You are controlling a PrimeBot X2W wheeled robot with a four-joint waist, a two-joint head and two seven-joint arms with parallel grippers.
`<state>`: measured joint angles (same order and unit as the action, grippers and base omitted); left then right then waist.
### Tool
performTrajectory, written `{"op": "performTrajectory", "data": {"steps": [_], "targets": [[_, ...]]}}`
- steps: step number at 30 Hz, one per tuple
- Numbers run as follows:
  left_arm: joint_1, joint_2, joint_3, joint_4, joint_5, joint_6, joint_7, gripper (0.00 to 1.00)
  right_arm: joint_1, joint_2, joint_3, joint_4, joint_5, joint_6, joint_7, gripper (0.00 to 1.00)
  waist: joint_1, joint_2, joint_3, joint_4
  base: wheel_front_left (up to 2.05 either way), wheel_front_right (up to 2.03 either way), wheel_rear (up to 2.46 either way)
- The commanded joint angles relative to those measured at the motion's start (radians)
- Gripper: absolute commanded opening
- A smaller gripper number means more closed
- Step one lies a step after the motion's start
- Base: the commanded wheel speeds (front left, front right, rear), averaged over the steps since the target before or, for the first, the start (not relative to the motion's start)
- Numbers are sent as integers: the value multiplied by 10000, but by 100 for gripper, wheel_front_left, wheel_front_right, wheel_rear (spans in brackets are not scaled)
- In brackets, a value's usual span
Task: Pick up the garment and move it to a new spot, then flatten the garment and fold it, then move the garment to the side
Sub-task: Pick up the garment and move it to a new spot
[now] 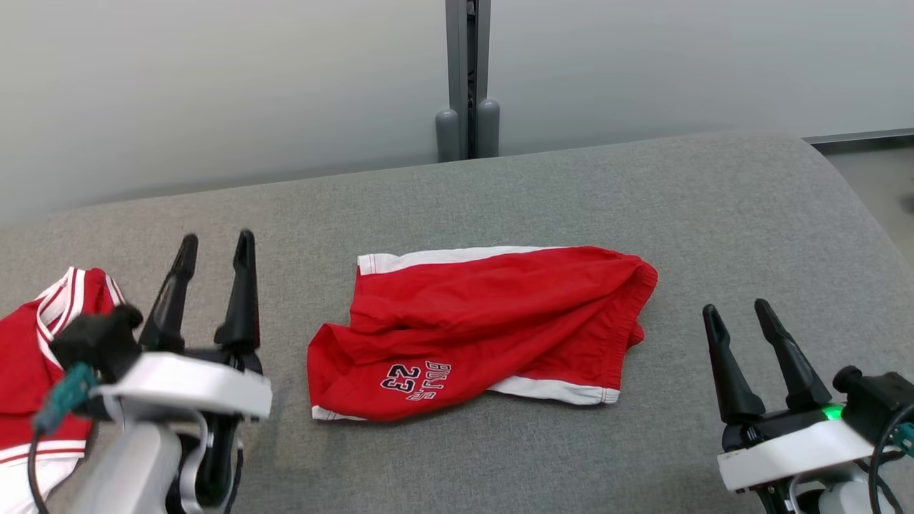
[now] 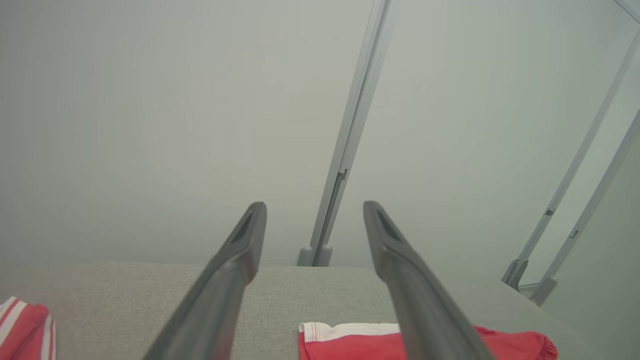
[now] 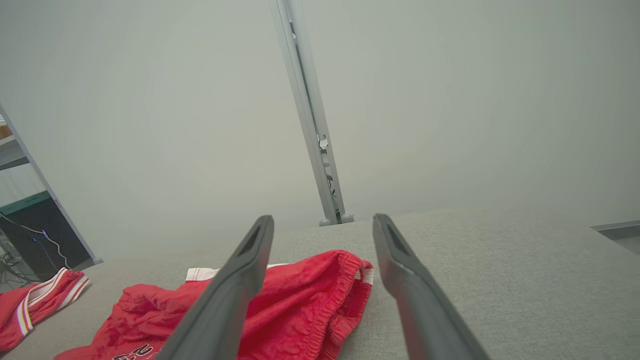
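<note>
The garment (image 1: 480, 330) is a pair of red shorts with white side stripes and dark lettering, lying rumpled and partly folded in the middle of the grey cushion (image 1: 714, 214). Its top edge peeks into the left wrist view (image 2: 350, 337), and its elastic waistband faces the right wrist camera (image 3: 300, 300). My left gripper (image 1: 214, 246) hovers open to the garment's left, apart from it. My right gripper (image 1: 735, 308) stands open to its right, also clear of the cloth. Nothing sits between either pair of fingers.
A second red garment with white stripes (image 1: 36, 371) lies at the cushion's left edge, beside my left arm. A grey post (image 1: 468, 78) and pale wall stand behind the cushion. The cushion's right end (image 1: 857, 214) drops off to the floor.
</note>
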<state>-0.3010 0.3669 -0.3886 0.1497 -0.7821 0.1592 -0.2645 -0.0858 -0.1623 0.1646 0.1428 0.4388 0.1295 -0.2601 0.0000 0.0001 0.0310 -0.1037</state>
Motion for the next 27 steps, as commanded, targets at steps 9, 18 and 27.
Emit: {"op": "performTrajectory", "data": {"steps": [9,18,27], "targets": [[2512,-1616,2332,-1367,3326,-266,-25,100,196,59,-257,-492,-125,23,-36,100,0,-1,204,85,0,0,0],[3442,-2845,3550,-1356,4744,-824,-27,100,431,228,-494,-949,-664,23,-36,100,0,-1,204,260,0,0,0],[3782,-3139,4092,-1229,5119,-1126,-27,100,889,366,-579,-728,-964,23,-36,100,0,-1,-21,371,0,0,0]]}}
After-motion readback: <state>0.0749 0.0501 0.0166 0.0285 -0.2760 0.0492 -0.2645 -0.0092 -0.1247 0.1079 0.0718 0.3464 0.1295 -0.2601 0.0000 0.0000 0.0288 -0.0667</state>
